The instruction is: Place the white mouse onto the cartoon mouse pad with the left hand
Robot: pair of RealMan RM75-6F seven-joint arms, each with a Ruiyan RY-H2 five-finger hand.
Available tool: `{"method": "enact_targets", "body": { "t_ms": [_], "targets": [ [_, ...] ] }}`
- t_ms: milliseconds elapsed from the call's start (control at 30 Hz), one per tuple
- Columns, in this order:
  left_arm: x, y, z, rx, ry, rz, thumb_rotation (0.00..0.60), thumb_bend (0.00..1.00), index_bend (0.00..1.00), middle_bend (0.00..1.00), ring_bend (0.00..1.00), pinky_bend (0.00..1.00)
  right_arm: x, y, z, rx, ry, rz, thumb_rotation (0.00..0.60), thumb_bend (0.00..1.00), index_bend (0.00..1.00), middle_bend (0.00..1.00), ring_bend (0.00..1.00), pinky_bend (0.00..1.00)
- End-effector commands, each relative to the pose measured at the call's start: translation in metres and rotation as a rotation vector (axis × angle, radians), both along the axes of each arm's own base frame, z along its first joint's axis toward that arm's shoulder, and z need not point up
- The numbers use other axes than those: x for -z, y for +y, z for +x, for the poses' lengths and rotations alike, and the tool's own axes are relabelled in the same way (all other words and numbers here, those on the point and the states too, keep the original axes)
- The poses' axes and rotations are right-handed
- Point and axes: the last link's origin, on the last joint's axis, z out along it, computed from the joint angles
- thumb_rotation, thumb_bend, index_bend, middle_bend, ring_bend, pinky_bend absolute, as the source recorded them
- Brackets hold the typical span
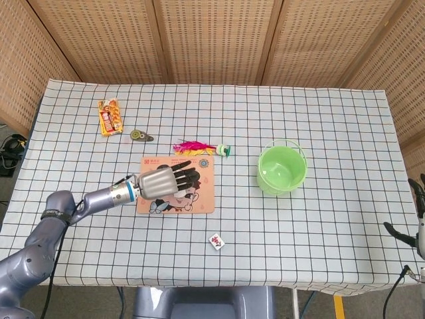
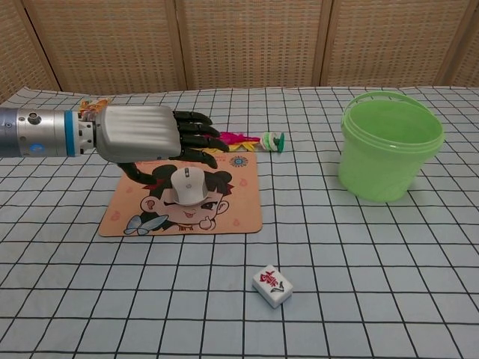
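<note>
The smooth, rounded white mouse [image 2: 188, 185] lies on the flat rectangular cartoon mouse pad [image 2: 232, 212], on the checked tablecloth [image 2: 374, 262]. The left hand [image 2: 150, 134], grey-shelled with dark fingers [image 2: 196, 129], hovers just above the mouse, fingers extended and spread, holding nothing. The right hand [image 1: 418, 219] shows only at the frame edge; it is open and holds nothing.

A surface [image 1: 332, 133] under a checked cloth carries a cartoon mouse pad [image 1: 201, 197], a green bucket [image 1: 282, 169], a mahjong tile [image 1: 217, 242], a feathered shuttlecock [image 1: 199, 147], a snack packet [image 1: 109, 117] and a small dark object [image 1: 139, 135].
</note>
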Motion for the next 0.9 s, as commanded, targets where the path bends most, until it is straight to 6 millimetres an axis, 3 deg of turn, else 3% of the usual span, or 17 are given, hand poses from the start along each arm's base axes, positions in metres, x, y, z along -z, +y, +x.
{"method": "enact_targets", "body": {
  "t_ms": [33,233,367,567,667,900],
  "targets": [
    [-0.01,-0.003,-0.004,-0.018,-0.055,0.009,0.6,0.34,0.14,0.0,0.0,0.04,0.0,0.0,0.0,-0.001,-0.001,0.003,0.6,0.08,0.13,0.0,0.0,0.0],
    [-0.036,-0.016,-0.014,-0.106,-0.26,0.036,0.6,0.32,0.14,0.0,0.0,0.04,0.002,0.0,0.001,-0.004,-0.004,0.017,0.6,0.08,0.13,0.0,0.0,0.0],
    [-0.061,-0.039,-0.032,-0.204,-0.418,0.091,0.6,0.3,0.12,0.0,0.0,0.02,0.005,0.001,0.004,-0.018,-0.002,0.031,0.6,0.08,0.13,0.0,0.0,0.0],
    [-0.09,-0.101,-0.06,-0.387,-0.491,0.238,0.6,0.29,0.09,0.0,0.0,0.0,0.01,0.002,0.006,-0.024,0.015,0.062,0.6,0.08,0.13,0.0,0.0,0.0],
    [-0.101,-0.142,-0.07,-0.531,-0.531,0.328,0.6,0.27,0.05,0.0,0.0,0.0,0.013,0.003,0.008,-0.027,0.021,0.08,0.6,0.08,0.13,0.0,0.0,0.0],
    [-0.106,-0.201,-0.097,-0.781,-0.634,0.432,0.6,0.2,0.0,0.0,0.0,0.0,0.018,0.003,0.01,-0.017,0.044,0.118,0.6,0.08,0.13,0.0,0.0,0.0]
  ]
}}
